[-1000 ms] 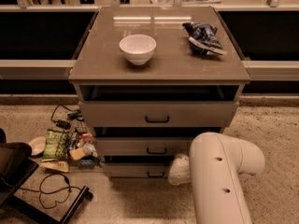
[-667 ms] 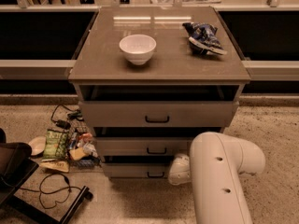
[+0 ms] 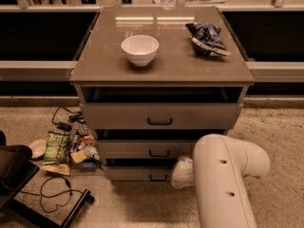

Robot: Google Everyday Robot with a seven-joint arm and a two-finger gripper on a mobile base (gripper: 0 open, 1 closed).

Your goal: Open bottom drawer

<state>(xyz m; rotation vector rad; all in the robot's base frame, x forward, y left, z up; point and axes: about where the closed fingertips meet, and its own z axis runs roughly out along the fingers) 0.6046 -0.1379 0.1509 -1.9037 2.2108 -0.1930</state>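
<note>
Left of the cabinet [image 3: 164,72], on the floor, lies a loose heap of packets [image 3: 59,148], too jumbled to count, with one pale disc at its left edge and one black cable [image 3: 53,194] looping in front of it. A dark frame [image 3: 16,167] further left is cut off by the picture's edge.

The cabinet has three drawers, stacked. The top drawer [image 3: 123,116] is widest and stands furthest out, and the middle drawer [image 3: 126,149] sits below it. The bottom drawer [image 3: 135,174] is lowest, down at the floor, and looks the narrowest. Each has one small black bar handle, and a dark gap shows above each front. The bottom drawer's long axis runs left to right, its front faces the camera, and its handle [image 3: 158,177] lies level along that axis. Its inside is out of sight.

On the cabinet's top stand one white bowl [image 3: 139,49], left of centre, and one crumpled blue bag [image 3: 207,38] towards the right rear.

At the cabinet's lower right, the pincer [image 3: 182,173] sits against the right end of the bottom drawer's front and covers it. It is partly open; whether it holds anything, I cannot tell. One white arm [image 3: 223,184] rises beside it, cut off at the bottom edge.
</note>
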